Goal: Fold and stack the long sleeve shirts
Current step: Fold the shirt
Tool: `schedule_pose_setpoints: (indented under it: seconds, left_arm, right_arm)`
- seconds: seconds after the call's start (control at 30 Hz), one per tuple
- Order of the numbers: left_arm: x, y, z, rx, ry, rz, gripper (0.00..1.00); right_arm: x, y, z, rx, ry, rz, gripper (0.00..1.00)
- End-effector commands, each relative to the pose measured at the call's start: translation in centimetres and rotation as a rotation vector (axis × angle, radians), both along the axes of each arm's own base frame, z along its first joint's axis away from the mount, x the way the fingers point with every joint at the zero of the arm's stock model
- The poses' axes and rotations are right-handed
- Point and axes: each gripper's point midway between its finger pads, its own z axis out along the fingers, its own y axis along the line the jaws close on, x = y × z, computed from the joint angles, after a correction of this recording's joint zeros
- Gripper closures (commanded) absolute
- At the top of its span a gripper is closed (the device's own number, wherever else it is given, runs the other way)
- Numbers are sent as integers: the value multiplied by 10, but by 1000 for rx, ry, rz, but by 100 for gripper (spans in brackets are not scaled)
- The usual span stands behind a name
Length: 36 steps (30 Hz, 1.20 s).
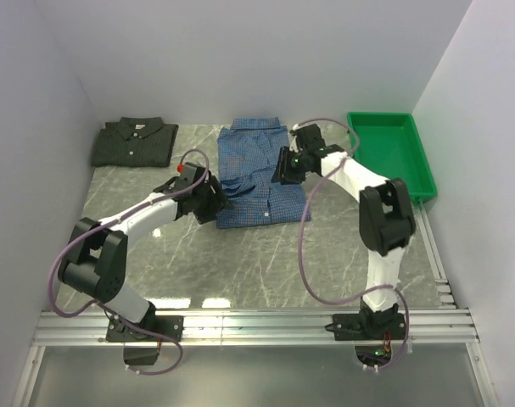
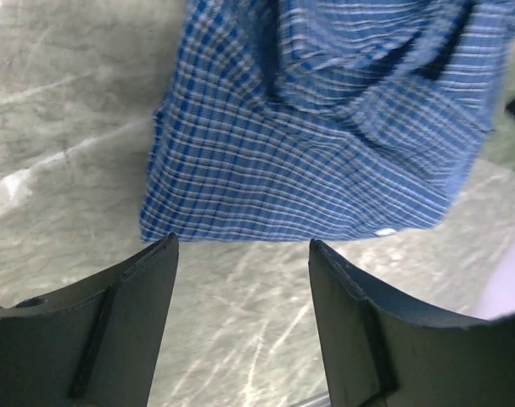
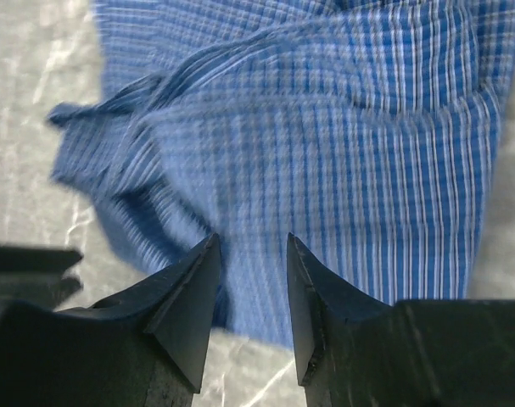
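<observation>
The blue check shirt [image 1: 255,174] lies partly folded in the middle of the table, collar at the far end. It fills the top of the left wrist view [image 2: 325,144] and most of the right wrist view [image 3: 325,144]. The dark green-grey check shirt [image 1: 134,142] lies folded at the far left. My left gripper [image 1: 216,206] is open and empty over bare table, just off the blue shirt's near left corner. My right gripper [image 1: 284,167] is open and empty, hovering over the blue shirt's right edge.
A green plastic tray [image 1: 393,153] stands at the far right, next to the right arm. The grey marble tabletop [image 1: 265,263] runs to a metal rail at the near edge. White walls close in on the left, back and right.
</observation>
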Motion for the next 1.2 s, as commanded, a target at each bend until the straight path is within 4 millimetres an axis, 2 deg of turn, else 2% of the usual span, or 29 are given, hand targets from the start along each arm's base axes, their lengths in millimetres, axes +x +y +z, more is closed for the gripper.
schedule_pose_setpoints:
  seconds: [0.0, 0.13, 0.17, 0.2, 0.23, 0.27, 0.3, 0.47, 0.53, 0.57, 0.63, 0.67, 0.7, 0.73, 0.77, 0.8, 0.83, 0.87, 0.93, 0.97, 1.03, 1.07, 1.13, 1.17]
  left_arm:
    - [6, 0, -4, 31, -36, -6, 32]
    - [5, 2, -17, 54, -8, 1, 33]
    - [4, 3, -22, 58, 7, -1, 34]
    - [3, 3, -24, 61, 12, 1, 34]
    - [2, 4, -29, 67, 21, -1, 35]
    - [0, 5, -32, 74, 30, -2, 35]
    - [-1, 6, -34, 77, 34, 1, 35]
    - [-5, 11, -38, 93, 40, 11, 35]
    - [-6, 12, -37, 93, 41, 18, 35]
    - [-5, 13, -36, 93, 38, 26, 35]
    - [-4, 12, -34, 89, 30, 31, 34]
    - [-2, 10, -33, 80, 24, 30, 35]
    - [-2, 9, -33, 73, 27, 27, 35]
    - [-1, 9, -36, 76, 34, 28, 35]
    - [1, 7, -35, 69, 31, 29, 35]
    - [1, 4, -35, 60, 37, 23, 35]
    - [2, 4, -37, 64, 40, 24, 35]
    - [3, 4, -37, 63, 41, 27, 36]
    - [5, 5, -39, 71, 43, 34, 38]
    - [7, 5, -38, 72, 37, 39, 39]
    - [9, 8, -44, 94, 47, 53, 41]
    - [11, 8, -46, 99, 48, 56, 43]
    - [11, 7, -55, 106, 66, 47, 45]
    - [12, 5, -56, 104, 71, 42, 47]
  right_arm:
    - [36, 15, 1, 36, -44, 13, 55]
    - [59, 16, -27, 3, -11, -10, 56]
    - [70, 18, -21, 9, -28, -19, 56]
    - [74, 18, -35, 1, -6, -25, 56]
    - [81, 14, -35, 0, -7, -38, 56]
    - [91, 15, -27, 12, -30, -54, 56]
    - [97, 12, -29, 12, -31, -71, 56]
    - [133, -17, -1, 40, -108, -199, 55]
    - [134, -24, 16, 32, -139, -216, 55]
    - [127, -30, 31, 28, -159, -226, 55]
    - [116, -31, 43, 43, -187, -215, 54]
    - [98, -34, 27, 31, -140, -214, 54]
    - [88, -37, 47, 44, -170, -220, 54]
    - [80, -39, 49, 53, -170, -232, 54]
    - [60, -46, 27, 32, -114, -244, 54]
    - [50, -49, 38, 42, -126, -257, 54]
    - [42, -50, 37, 56, -117, -265, 54]
    - [24, -52, 29, 60, -92, -259, 54]
    - [9, -43, 26, 125, -76, -226, 54]
    - [-4, -43, 11, 128, -38, -223, 54]
    - [-12, -41, 7, 152, -38, -215, 54]
    - [-21, -43, -9, 143, -7, -218, 53]
    - [-23, -41, -18, 160, 0, -221, 54]
    - [-30, -41, -30, 163, 28, -214, 54]
